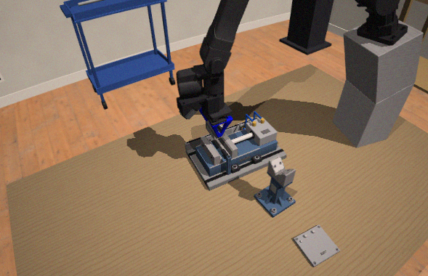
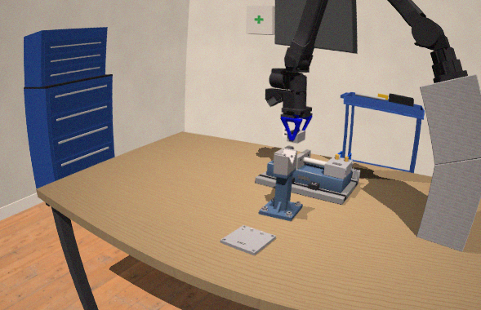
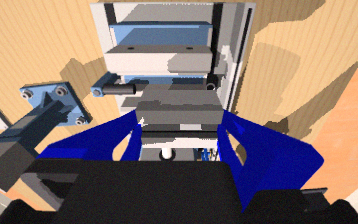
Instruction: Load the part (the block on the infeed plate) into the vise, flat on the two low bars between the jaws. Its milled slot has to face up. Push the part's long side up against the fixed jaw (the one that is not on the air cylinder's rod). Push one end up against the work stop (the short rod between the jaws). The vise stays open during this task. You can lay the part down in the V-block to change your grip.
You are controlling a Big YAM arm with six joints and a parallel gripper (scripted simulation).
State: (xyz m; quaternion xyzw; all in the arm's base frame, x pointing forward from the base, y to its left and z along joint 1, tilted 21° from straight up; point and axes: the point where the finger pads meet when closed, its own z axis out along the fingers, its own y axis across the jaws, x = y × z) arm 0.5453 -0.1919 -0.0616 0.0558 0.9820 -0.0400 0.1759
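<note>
My gripper (image 1: 219, 131) (image 2: 298, 135) (image 3: 179, 112) is shut on the grey part (image 2: 298, 138) (image 3: 179, 102), with one blue finger at each end of it in the wrist view. The part is held in the air above the open vise. The fixed jaw (image 1: 211, 149) (image 3: 160, 63) is beyond the part in the wrist view. The black rod of the work stop (image 3: 120, 89) shows to the left, between part and fixed jaw in the picture. The moving jaw (image 1: 230, 146) is on the cylinder's white rod (image 1: 243, 138) (image 3: 167, 153). The part covers much of the low bars. Which way its slot faces I cannot tell.
The V-block (image 1: 282, 176) (image 2: 284, 164) stands on a blue post beside the vise, and is empty. The infeed plate (image 1: 317, 245) (image 2: 247, 241) carries no part. The air cylinder (image 1: 262, 129) (image 2: 338, 166) has raised fittings and blue hoses. A grey pedestal (image 1: 370, 91) (image 2: 453, 171) stands at the right.
</note>
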